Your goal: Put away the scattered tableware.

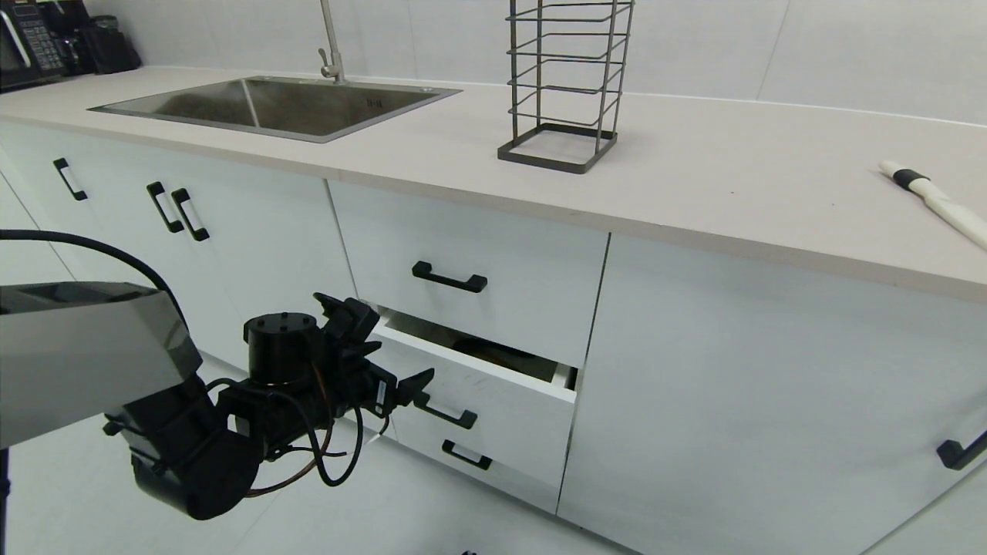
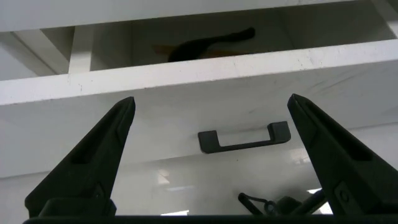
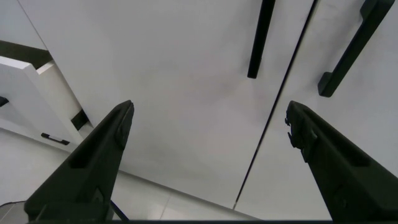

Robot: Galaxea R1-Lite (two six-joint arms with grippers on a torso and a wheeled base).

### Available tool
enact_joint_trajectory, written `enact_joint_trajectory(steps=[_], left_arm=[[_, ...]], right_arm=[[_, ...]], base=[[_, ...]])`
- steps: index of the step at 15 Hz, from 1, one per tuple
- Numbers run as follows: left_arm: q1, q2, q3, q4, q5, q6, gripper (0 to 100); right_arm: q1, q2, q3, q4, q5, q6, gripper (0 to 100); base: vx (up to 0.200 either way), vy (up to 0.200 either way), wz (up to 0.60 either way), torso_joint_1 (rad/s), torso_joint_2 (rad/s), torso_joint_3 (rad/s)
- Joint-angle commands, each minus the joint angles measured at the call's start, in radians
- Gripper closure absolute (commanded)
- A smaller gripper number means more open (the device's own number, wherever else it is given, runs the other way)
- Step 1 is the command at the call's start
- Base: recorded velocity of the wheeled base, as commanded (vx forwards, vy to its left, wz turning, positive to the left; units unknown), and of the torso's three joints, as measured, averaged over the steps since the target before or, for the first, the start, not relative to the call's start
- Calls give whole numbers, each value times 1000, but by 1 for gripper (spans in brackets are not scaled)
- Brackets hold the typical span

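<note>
A white utensil with a black band (image 1: 937,202) lies on the countertop (image 1: 694,177) at the far right. Below the counter, the middle drawer (image 1: 501,389) stands partly pulled out. A dark utensil (image 2: 205,43) lies inside it. My left gripper (image 1: 405,370) (image 2: 211,99) is open just in front of the drawer's face, level with and short of its black handle (image 2: 244,137) (image 1: 445,414). My right gripper (image 3: 209,109) is open with nothing between its fingers, facing white cabinet doors (image 3: 186,93) with black handles.
A dark wire rack (image 1: 565,85) stands on the counter's middle, and a steel sink (image 1: 277,104) with a tap lies to its left. A closed drawer (image 1: 463,270) sits above the open one, another handle (image 1: 466,456) below it. Dark appliances (image 1: 46,38) occupy the far left corner.
</note>
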Motion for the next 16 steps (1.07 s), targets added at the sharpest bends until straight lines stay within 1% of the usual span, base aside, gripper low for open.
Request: enact_joint_trajectory(steps=[1, 4, 7, 9, 10, 13, 16], left_arm=[[1, 18, -18, -1, 2, 0, 0], [1, 35, -45, -2, 2, 0, 0], [1, 73, -83, -30, 2, -10, 0], [1, 110, -120, -71, 0, -28, 0], [1, 116, -123, -82, 2, -30, 0], [7, 165, -126, -196, 2, -37, 0], [16, 167, -126, -209, 0, -34, 0]], right_arm=[[0, 2, 0, 0, 1, 0, 0], [0, 2, 0, 0, 1, 0, 0], [0, 2, 0, 0, 0, 0, 0], [0, 2, 0, 0, 0, 0, 0], [0, 2, 0, 0, 0, 0, 0], [0, 2, 0, 0, 1, 0, 0], [0, 2, 0, 0, 1, 0, 0]], base=[[0, 0, 0, 0, 0, 0], [0, 0, 0, 0, 0, 0], [0, 0, 0, 0, 0, 0], [0, 0, 0, 0, 0, 0], [0, 0, 0, 0, 0, 0], [0, 0, 0, 0, 0, 0], [0, 0, 0, 0, 0, 0]])
